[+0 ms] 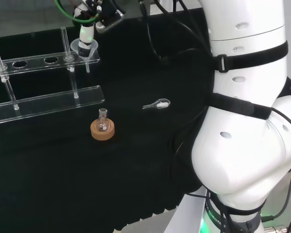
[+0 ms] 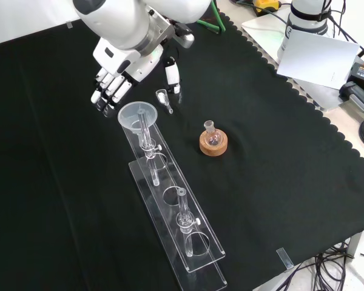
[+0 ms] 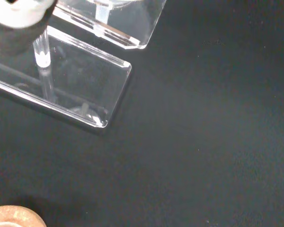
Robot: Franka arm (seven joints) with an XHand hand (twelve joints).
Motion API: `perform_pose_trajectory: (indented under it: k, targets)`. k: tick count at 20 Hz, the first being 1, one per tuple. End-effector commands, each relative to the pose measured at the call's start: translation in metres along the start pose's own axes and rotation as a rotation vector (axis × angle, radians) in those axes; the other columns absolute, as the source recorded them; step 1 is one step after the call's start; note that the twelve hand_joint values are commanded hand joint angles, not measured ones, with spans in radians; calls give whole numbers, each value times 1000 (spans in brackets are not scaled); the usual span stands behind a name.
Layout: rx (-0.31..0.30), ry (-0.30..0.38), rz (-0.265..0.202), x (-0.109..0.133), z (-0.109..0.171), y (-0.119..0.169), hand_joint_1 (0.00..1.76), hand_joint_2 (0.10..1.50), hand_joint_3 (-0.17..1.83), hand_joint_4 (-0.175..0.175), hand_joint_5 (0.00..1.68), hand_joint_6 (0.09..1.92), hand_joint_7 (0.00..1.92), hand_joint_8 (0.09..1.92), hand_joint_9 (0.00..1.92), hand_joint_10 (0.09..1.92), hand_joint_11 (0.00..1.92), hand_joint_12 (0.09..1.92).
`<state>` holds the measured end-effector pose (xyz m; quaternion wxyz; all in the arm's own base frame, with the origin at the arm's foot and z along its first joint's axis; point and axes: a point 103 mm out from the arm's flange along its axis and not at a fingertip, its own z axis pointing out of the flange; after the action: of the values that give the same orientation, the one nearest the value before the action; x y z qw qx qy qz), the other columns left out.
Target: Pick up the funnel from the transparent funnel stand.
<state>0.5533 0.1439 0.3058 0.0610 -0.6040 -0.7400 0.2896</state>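
Robot hand (image 2: 112, 82) with relaxed, empty fingers, just behind funnel (image 2: 136, 116) seated in transparent funnel stand (image 2: 191, 239); flask on cork ring (image 2: 213, 144) nearby.

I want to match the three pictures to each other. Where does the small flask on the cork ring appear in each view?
Head view: the flask stands on its cork ring at centre left, nearer than the clear stand.
Front view: the flask is right of centre, right of the stand.
Wrist view: part of the cork ring shows at a corner.
Shared landmark: the stand.
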Motion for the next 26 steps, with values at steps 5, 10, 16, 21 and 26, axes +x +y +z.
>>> perform_pose_trajectory:
  k: [5,10,16,21,26]
  targets:
    - [49,-24,28,8,10,15,737,601,2,-28,0,87,0,87,0,87,0,1228]
    - [74,-10,25,15,14,26,735,603,2,-18,0,87,0,87,0,87,0,1180]
    - [106,-35,6,18,13,37,732,609,5,-28,0,87,0,87,0,87,0,1139]
    - [165,-9,-19,9,8,45,730,632,15,-33,0,87,39,87,16,87,0,1129]
    - [176,-37,-14,9,8,46,743,646,21,-29,0,87,103,194,22,416,0,1327]
